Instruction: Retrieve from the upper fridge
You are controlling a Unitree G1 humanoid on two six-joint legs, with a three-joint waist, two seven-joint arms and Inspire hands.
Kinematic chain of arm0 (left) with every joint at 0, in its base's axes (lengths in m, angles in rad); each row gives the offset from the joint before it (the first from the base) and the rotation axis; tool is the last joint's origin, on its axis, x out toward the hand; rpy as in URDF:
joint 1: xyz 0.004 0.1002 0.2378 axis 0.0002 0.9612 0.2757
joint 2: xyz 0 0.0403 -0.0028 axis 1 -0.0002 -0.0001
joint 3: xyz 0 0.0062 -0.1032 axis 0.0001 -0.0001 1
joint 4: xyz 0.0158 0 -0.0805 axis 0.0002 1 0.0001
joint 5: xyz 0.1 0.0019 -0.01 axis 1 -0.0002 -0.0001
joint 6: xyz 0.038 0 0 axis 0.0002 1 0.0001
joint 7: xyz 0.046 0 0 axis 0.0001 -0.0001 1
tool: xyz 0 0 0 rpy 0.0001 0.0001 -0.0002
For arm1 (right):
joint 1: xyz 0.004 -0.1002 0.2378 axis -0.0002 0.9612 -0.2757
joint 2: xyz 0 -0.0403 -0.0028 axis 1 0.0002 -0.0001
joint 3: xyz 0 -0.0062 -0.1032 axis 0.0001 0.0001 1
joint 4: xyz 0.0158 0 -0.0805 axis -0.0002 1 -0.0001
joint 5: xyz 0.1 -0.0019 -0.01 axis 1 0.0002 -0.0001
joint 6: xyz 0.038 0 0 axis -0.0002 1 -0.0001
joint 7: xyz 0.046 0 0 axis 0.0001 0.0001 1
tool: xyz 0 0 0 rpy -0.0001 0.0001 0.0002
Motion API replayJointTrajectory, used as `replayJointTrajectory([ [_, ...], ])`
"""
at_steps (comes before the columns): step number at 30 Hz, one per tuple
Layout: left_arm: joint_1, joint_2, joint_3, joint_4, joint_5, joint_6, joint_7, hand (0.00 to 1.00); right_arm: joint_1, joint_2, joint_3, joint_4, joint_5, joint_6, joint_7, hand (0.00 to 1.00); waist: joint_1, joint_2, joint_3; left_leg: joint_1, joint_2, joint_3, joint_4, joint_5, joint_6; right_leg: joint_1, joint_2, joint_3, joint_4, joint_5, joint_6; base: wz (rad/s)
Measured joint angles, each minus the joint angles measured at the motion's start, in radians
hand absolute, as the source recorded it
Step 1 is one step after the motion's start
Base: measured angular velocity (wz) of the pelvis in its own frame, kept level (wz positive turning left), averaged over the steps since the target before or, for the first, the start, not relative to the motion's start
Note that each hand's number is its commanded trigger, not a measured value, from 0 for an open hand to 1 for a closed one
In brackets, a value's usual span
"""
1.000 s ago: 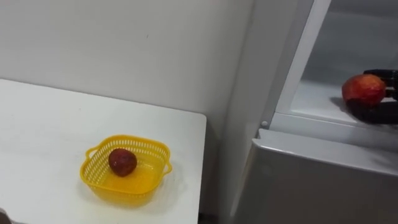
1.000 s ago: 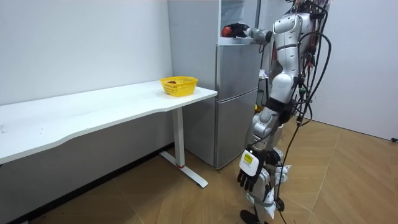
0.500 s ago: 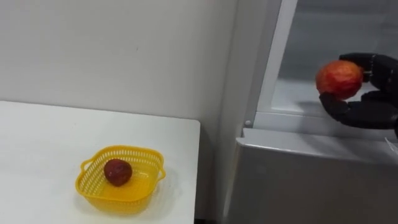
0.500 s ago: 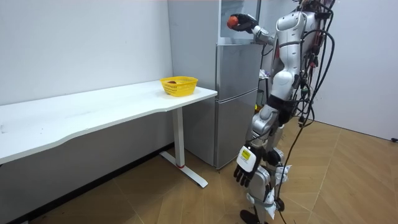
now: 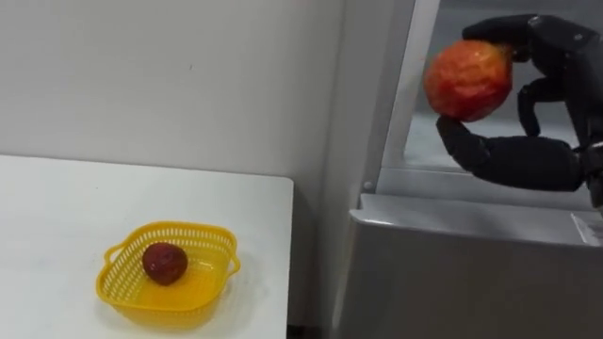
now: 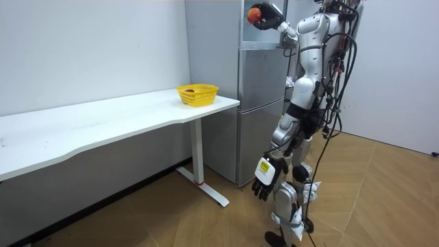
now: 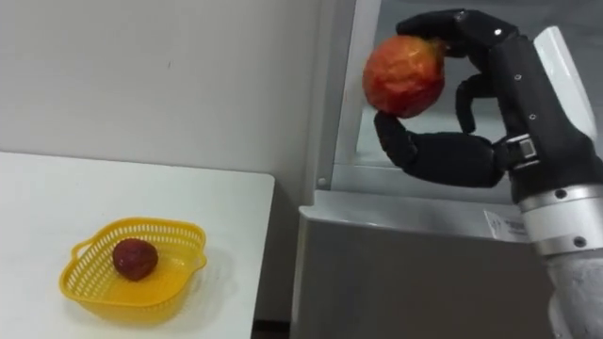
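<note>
Fruit [image 5: 468, 80], red and round, is pinched in the left eye view by the right hand [image 5: 528, 162]: fingers are curled over its top and the thumb is pressed beneath. It is held before the open upper compartment of the fridge [image 5: 452, 268], above the shut lower door. Well below and to the left of this hand, a yellow basket [image 5: 203, 232] is set on the white worktop [image 5: 57, 207], with a dark red fruit [image 5: 164, 263] inside. In the room view the robot is seen standing at the fridge, right arm raised high with the fruit; the left hand [image 6: 264, 186] is hung low by the thigh, fingers relaxed. In the right eye view the same grasp is shown.
</note>
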State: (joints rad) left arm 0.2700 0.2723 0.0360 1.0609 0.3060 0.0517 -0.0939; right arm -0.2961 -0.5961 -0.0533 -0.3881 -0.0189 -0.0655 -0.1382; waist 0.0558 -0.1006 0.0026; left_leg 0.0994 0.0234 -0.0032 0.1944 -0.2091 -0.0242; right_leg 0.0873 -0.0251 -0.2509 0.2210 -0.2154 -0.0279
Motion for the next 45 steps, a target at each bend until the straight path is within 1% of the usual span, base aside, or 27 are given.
replayJointTrajectory([
  [2,-0.004,-0.009,0.0,0.001,0.001,-0.018,-0.003,0.0,0.0,0.01,0.012,-0.032,-0.045,-0.001,0.031,1.0,0.009,0.001,0.0014,0.0,0.0,0.001,-0.004,0.0,0.0,-0.003,0.0,-0.002,0.0,0.0,0.0,0.0],
  [3,-0.004,-0.013,0.0,0.001,0.003,-0.02,-0.003,0.0,0.0,0.01,0.019,-0.042,-0.062,-0.001,0.038,1.0,0.01,0.001,0.0016,-0.002,0.0,0.002,-0.007,0.0,0.0,-0.006,0.0,-0.002,0.0,0.0,0.0,0.0],
  [5,-0.011,-0.02,0.0,0.018,0.003,-0.029,-0.006,0.0,-0.001,0.01,0.057,-0.084,-0.135,-0.003,0.073,1.0,0.016,-0.005,-0.0001,-0.009,0.0,0.002,-0.007,0.0,0.0,-0.013,0.001,-0.001,0.001,0.0,0.0,0.0],
  [6,-0.01,-0.02,0.0,0.019,0.003,-0.029,-0.006,0.0,-0.001,0.01,0.066,-0.096,-0.151,-0.003,0.084,1.0,0.017,-0.006,-0.0014,-0.012,0.0,0.002,-0.007,0.0,0.0,-0.016,0.001,-0.001,0.002,0.0,0.0,0.03],
  [9,-0.014,-0.019,-0.006,0.025,0.0,-0.03,-0.009,0.0,-0.026,0.011,0.115,-0.121,-0.193,-0.009,0.116,1.0,0.035,-0.011,-0.0011,-0.016,0.0,0.002,-0.005,0.0,0.0,-0.02,-0.001,-0.001,0.006,0.0,0.0,0.0],
  [10,-0.022,-0.016,-0.008,0.039,0.0,-0.032,-0.014,0.0,-0.047,0.011,0.139,-0.125,-0.193,-0.01,0.133,1.0,0.036,-0.012,0.002,-0.016,0.0,0.002,-0.005,0.0,0.0,-0.02,-0.002,-0.001,0.007,0.0,0.0,0.03],
  [13,-0.031,-0.01,-0.008,0.053,0.0,-0.036,-0.028,0.0,-0.061,0.028,0.158,-0.132,-0.215,-0.031,0.165,1.0,0.06,-0.024,0.0052,-0.018,0.0,-0.002,-0.005,0.0,0.0,-0.018,-0.001,-0.003,0.003,0.001,0.0,0.05],
  [14,-0.037,-0.01,-0.008,0.063,0.0,-0.038,-0.031,0.0,-0.067,0.046,0.162,-0.132,-0.228,-0.033,0.174,1.0,0.068,-0.029,0.008,-0.02,0.0,-0.003,-0.005,0.0,0.0,-0.018,0.0,-0.003,0.001,0.001,0.0,0.04],
  [15,-0.042,-0.01,-0.008,0.064,0.001,-0.038,-0.033,0.0,-0.07,0.055,0.165,-0.132,-0.238,-0.034,0.176,1.0,0.072,-0.031,0.0091,-0.021,0.0,-0.003,-0.005,0.0,0.0,-0.019,-0.001,-0.003,0.0,0.001,0.0,0.04],
  [16,-0.044,-0.011,-0.009,0.065,0.0,-0.038,-0.035,0.0,-0.075,0.065,0.174,-0.131,-0.271,-0.035,0.18,1.0,0.08,-0.032,0.0097,-0.026,-0.001,-0.007,-0.004,0.0,0.0,-0.019,-0.001,-0.007,-0.001,0.001,0.0,0.14],
  [18,-0.044,-0.01,-0.02,0.066,0.0,-0.037,-0.036,0.0,-0.077,0.069,0.197,-0.13,-0.308,-0.035,0.189,1.0,0.083,-0.034,0.0093,-0.034,-0.004,-0.021,-0.002,0.0,0.0,-0.019,-0.004,-0.025,-0.001,0.001,0.001,0.2],
  [19,-0.043,-0.009,-0.023,0.066,0.0,-0.037,-0.036,0.0,-0.078,0.083,0.202,-0.117,-0.316,-0.042,0.197,1.0,0.088,-0.034,0.0097,-0.033,-0.004,-0.024,-0.001,0.0,0.0,-0.019,-0.004,-0.026,-0.001,0.001,0.001,0.12],
  [22,-0.043,-0.01,-0.031,0.066,-0.001,-0.033,-0.034,0.0,-0.132,0.093,0.25,-0.003,-0.311,-0.044,0.199,1.0,0.109,-0.031,0.0123,-0.031,-0.003,-0.028,0.005,0.0,0.0,-0.013,-0.003,-0.028,0.0,0.001,0.001,0.02],
  [23,-0.044,-0.01,-0.031,0.062,0.0,-0.032,-0.034,0.0,-0.148,0.093,0.267,0.047,-0.309,-0.032,0.2,1.0,0.115,-0.031,0.0122,-0.031,-0.003,-0.03,0.005,0.0,0.0,-0.013,-0.002,-0.029,0.0,0.001,0.001,0.0],
  [24,-0.045,-0.01,-0.031,0.06,0.0,-0.031,-0.034,0.0,-0.152,0.093,0.273,0.069,-0.308,-0.024,0.202,1.0,0.118,-0.032,0.012,-0.032,-0.003,-0.031,0.005,0.0,0.0,-0.013,-0.002,-0.03,0.0,0.001,0.001,0.07],
  [26,-0.048,-0.009,-0.041,0.061,-0.001,-0.029,-0.035,0.0,-0.154,0.095,0.29,0.131,-0.307,-0.006,0.206,1.0,0.131,-0.032,0.0125,-0.036,-0.004,-0.036,0.005,0.0,0.0,-0.014,-0.007,-0.049,0.001,0.001,0.001,0.08],
  [30,-0.05,-0.009,-0.041,0.065,0.0,-0.025,-0.038,0.0,-0.155,0.104,0.307,0.212,-0.305,0.002,0.206,1.0,0.15,-0.033,0.0134,-0.047,-0.006,-0.044,0.01,0.0,0.0,-0.017,-0.008,-0.057,0.0,0.001,0.001,0.07],
  [33,-0.067,-0.009,-0.042,0.07,0.0,-0.011,-0.038,0.0,-0.161,0.105,0.311,0.286,-0.307,-0.001,0.205,1.0,0.163,-0.038,0.0167,-0.056,-0.008,-0.06,0.014,0.0,0.0,-0.02,-0.009,-0.07,0.0,0.001,0.001,0.14],
  [35,-0.071,-0.008,-0.041,0.068,0.0,-0.009,-0.038,0.0,-0.188,0.105,0.316,0.384,-0.338,0.005,0.205,1.0,0.17,-0.047,0.0187,-0.071,-0.012,-0.078,0.024,0.0,0.0,-0.021,-0.011,-0.083,0.0,0.0,0.002,0.21],
  [36,-0.073,-0.008,-0.041,0.068,0.0,-0.009,-0.038,0.0,-0.194,0.105,0.316,0.4,-0.347,0.008,0.204,1.0,0.172,-0.049,0.021,-0.074,-0.014,-0.082,0.028,0.0,0.0,-0.021,-0.012,-0.084,0.0,-0.001,0.003,0.2],
  [38,-0.072,-0.007,-0.041,0.068,0.004,-0.004,-0.038,0.0,-0.223,0.12,0.317,0.446,-0.353,0.008,0.203,1.0,0.182,-0.06,0.0233,-0.08,-0.015,-0.083,0.027,0.0,0.0,-0.022,-0.013,-0.087,-0.002,-0.002,0.004,0.04],
  [39,-0.072,-0.007,-0.041,0.067,0.006,-0.001,-0.038,0.0,-0.229,0.124,0.317,0.465,-0.352,0.011,0.202,1.0,0.188,-0.063,0.0226,-0.08,-0.016,-0.083,0.027,0.0,0.0,-0.022,-0.014,-0.089,-0.002,-0.003,0.005,0.04],
  [41,-0.081,-0.006,-0.041,0.058,0.012,0.011,-0.039,0.0,-0.234,0.124,0.33,0.541,-0.332,0.023,0.203,1.0,0.204,-0.086,0.0162,-0.089,-0.02,-0.094,0.029,0.0,0.001,-0.023,-0.017,-0.099,-0.003,-0.004,0.008,0.15],
  [42,-0.083,-0.005,-0.041,0.058,0.012,0.012,-0.039,0.0,-0.237,0.124,0.339,0.558,-0.325,0.025,0.203,1.0,0.207,-0.091,0.0141,-0.09,-0.021,-0.1,0.03,0.0,0.001,-0.024,-0.018,-0.103,-0.003,-0.005,0.008,0.21],
  [43,-0.09,-0.002,-0.042,0.058,0.012,0.013,-0.039,0.0,-0.241,0.124,0.359,0.587,-0.315,0.029,0.205,1.0,0.222,-0.098,0.0152,-0.095,-0.022,-0.104,0.031,0.001,0.001,-0.03,-0.019,-0.109,-0.001,-0.005,0.008,0.14],
  [44,-0.099,0.003,-0.042,0.059,0.011,0.013,-0.039,0.0,-0.244,0.124,0.38,0.608,-0.311,0.035,0.206,1.0,0.229,-0.113,0.0118,-0.107,-0.021,-0.109,0.037,0.001,0.001,-0.037,-0.018,-0.112,-0.001,-0.004,0.008,0.14],
  [45,-0.103,0.005,-0.043,0.063,0.01,0.013,-0.039,0.0,-0.246,0.124,0.391,0.62,-0.306,0.036,0.206,1.0,0.231,-0.111,0.0162,-0.112,-0.022,-0.114,0.04,0.001,0.001,-0.038,-0.018,-0.116,-0.001,-0.004,0.007,0.18],
])
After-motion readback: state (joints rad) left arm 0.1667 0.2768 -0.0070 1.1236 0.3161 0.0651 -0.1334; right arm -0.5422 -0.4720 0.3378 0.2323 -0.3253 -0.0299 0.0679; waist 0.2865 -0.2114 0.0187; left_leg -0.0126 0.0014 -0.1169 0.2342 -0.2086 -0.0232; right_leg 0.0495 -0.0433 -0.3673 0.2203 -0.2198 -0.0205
